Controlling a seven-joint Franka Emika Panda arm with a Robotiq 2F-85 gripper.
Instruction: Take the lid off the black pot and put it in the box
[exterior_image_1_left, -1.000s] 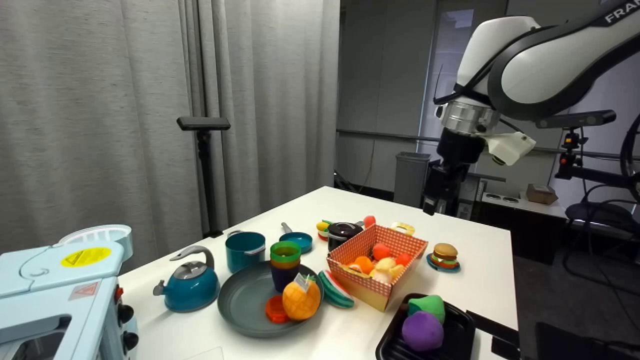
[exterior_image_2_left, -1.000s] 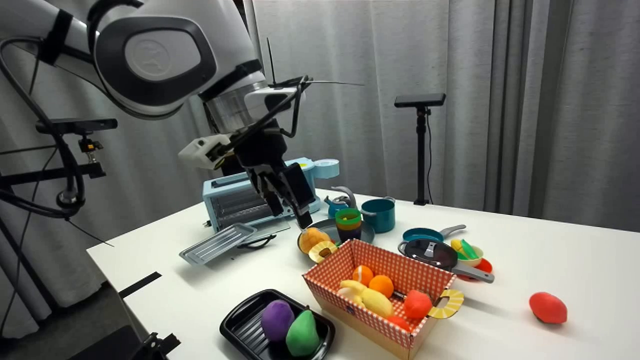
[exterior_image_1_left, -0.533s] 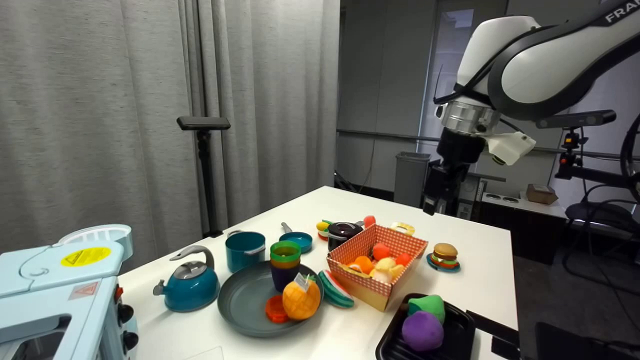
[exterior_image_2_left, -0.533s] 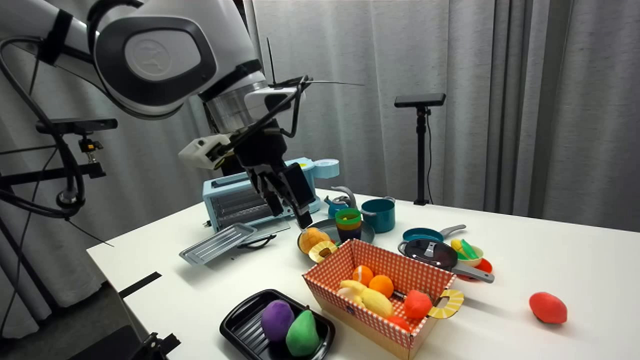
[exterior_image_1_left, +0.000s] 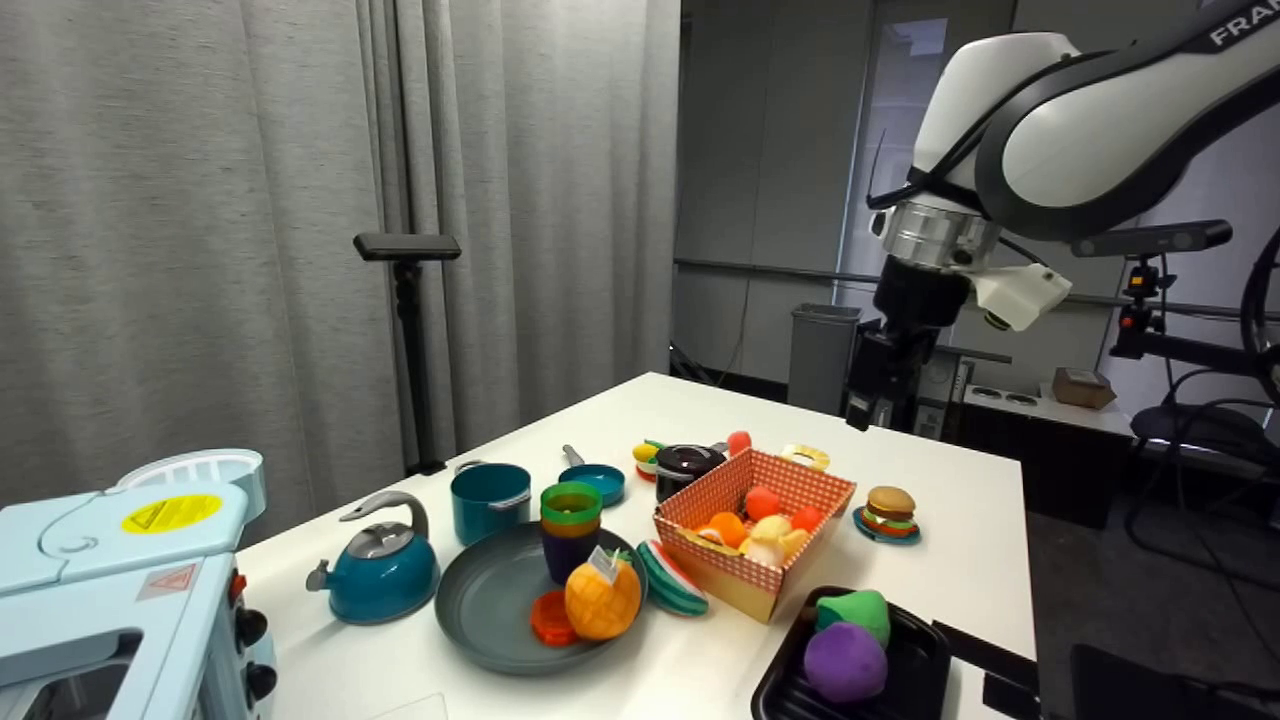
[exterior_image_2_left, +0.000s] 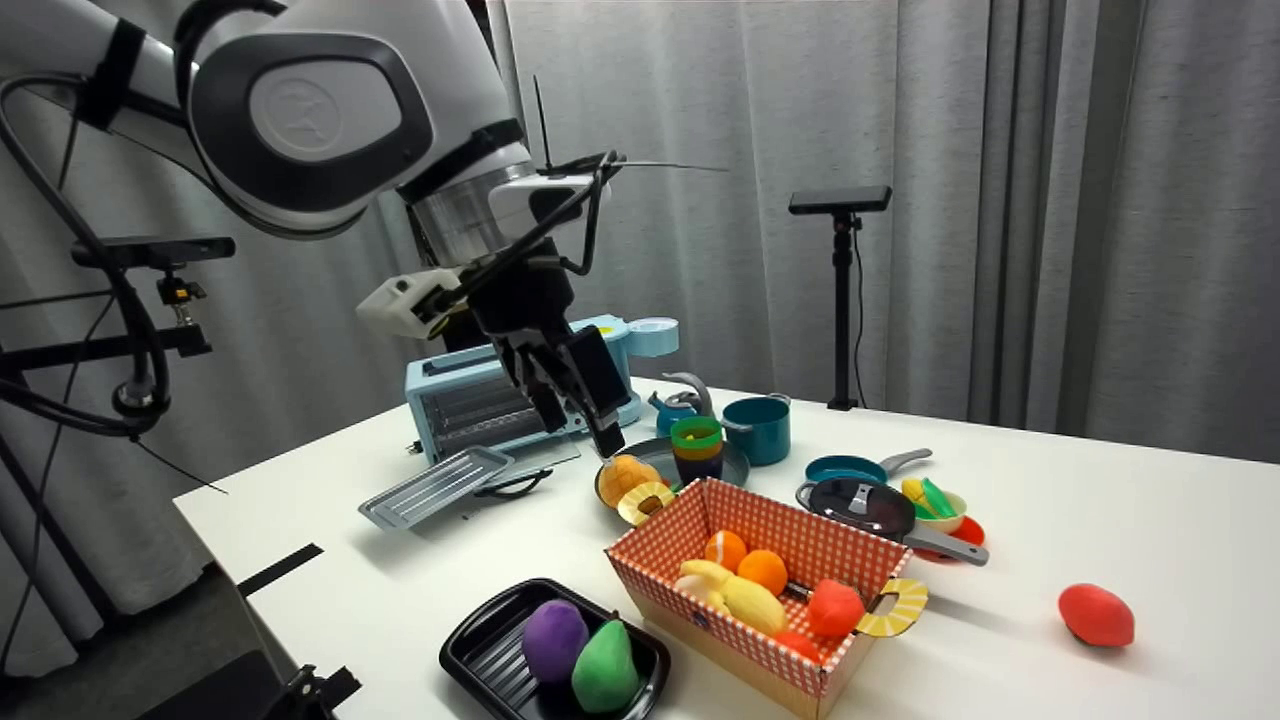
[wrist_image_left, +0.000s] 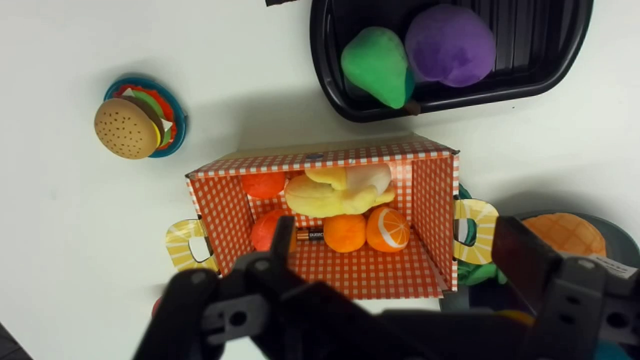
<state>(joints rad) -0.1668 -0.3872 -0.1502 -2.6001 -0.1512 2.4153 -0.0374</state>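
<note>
Wrist view: the gripper hangs high over the tabletop, its fingers spread wide with nothing held between them. Near the edge closest to the arm sits a black tray; next comes the checked box, holding toy fruit. Farther off, between the box and the edge along the curtain, stands the small black pot, its dark lid in place, near a teal pan. The work appears to be at its first step, the lid not yet grasped. The next move likely calls for travel past the box toward the curtain edge, then lowering the parted fingers over the lid to pinch it and lift straight up.
</note>
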